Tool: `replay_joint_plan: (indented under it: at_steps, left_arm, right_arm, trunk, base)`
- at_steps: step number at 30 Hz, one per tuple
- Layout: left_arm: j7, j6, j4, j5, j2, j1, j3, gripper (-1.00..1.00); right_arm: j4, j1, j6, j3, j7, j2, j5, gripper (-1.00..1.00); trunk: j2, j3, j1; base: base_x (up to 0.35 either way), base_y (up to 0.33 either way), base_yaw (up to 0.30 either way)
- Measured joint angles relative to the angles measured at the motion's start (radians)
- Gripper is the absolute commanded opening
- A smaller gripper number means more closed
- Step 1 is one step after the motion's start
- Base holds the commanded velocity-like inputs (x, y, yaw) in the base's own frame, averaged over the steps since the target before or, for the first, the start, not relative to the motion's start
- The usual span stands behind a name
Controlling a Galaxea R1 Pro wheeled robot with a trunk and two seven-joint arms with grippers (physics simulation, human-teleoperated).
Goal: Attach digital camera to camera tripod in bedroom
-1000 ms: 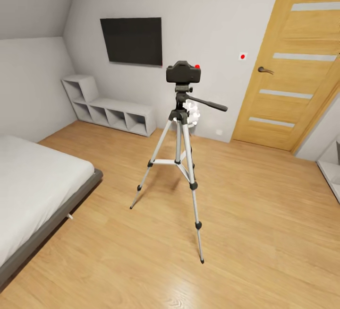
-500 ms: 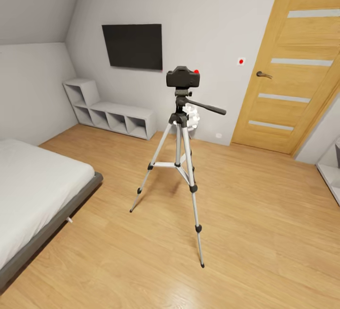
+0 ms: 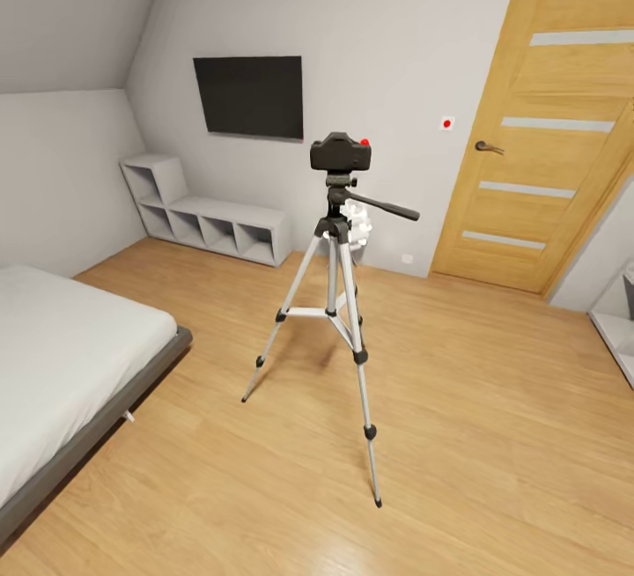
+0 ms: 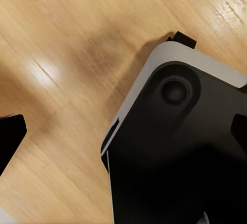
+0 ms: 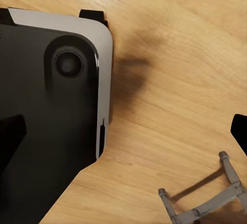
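**Ana:** Jaws first: how did they stand?

**Ben:** Apart on both arms, with nothing between them. The left gripper (image 4: pixel 123 136) hung low over the robot's own base (image 4: pixel 175 147), dark with a pale rim, and the right gripper (image 5: pixel 128 136) did likewise, both above the wood floor (image 3: pixel 493 435). A small grey frame (image 5: pixel 206 203) lay on the boards by the right one; I could not tell what it was.

**Ana:** And farther out?

**Ben:** From the head view, the bed (image 3: pixel 70 356) was nearest, at the left. Beyond it, mid-room, stood the camera tripod (image 3: pixel 339 294), upright on three spread legs. The digital camera (image 3: pixel 341 151) sat on its pan head, level, red button on top. Something small and white (image 3: pixel 357 219) showed just behind the head. Against the far wall were a low grey shelf unit (image 3: pixel 211 219), a black TV (image 3: pixel 249 97) above it, and the wooden door (image 3: pixel 546 136) to the right.

**Ana:** So which step was that?

**Ben:** The mounting looked done to me, since both grippers were empty and well away from the stand. Whether the camera was truly locked on, the pictures could not show. Any next move would call only for a check, without knocking a leg.
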Motion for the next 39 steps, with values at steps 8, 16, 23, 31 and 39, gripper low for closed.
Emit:
replay_joint_plan:
  at_steps: [8, 16, 23, 31, 39]
  left_arm:
    - [0.000, 0.000, 0.000, -0.002, 0.000, 0.000, -0.003, 1.00]
    - [0.000, -0.001, 0.000, -0.003, 0.000, 0.000, -0.003, 1.00]
    - [0.000, 0.000, 0.000, -0.003, 0.000, 0.000, -0.001, 1.00]
    - [0.000, 0.000, 0.000, -0.003, 0.000, 0.000, -0.002, 1.00]
    - [0.000, -0.001, 0.000, -0.003, 0.000, 0.000, -0.002, 1.00]
  right_arm:
    - [0.000, 0.000, 0.000, 0.000, 0.000, 0.001, 0.000, 1.00]
    - [0.000, 0.000, -0.001, 0.000, 0.000, 0.001, 0.000, 1.00]
    - [0.000, 0.000, -0.001, 0.000, 0.000, 0.001, 0.000, 1.00]
    - [0.000, 0.000, -0.002, 0.000, 0.001, 0.001, 0.000, 1.00]
    - [0.000, 0.000, -0.003, 0.000, 0.001, 0.001, 0.001, 1.00]
  trunk:
    - [0.000, 0.013, 0.000]
    - [0.000, 0.026, 0.000]
    - [0.000, 0.037, 0.000]
    - [0.000, 0.050, 0.000]
    - [0.000, 0.062, 0.000]
  base:
    - [0.000, 0.000, 0.000]
    - [0.000, 0.000, 0.000]
    - [0.000, 0.000, 0.000]
    - [0.000, 0.000, 0.000]
    - [0.000, 0.000, 0.000]
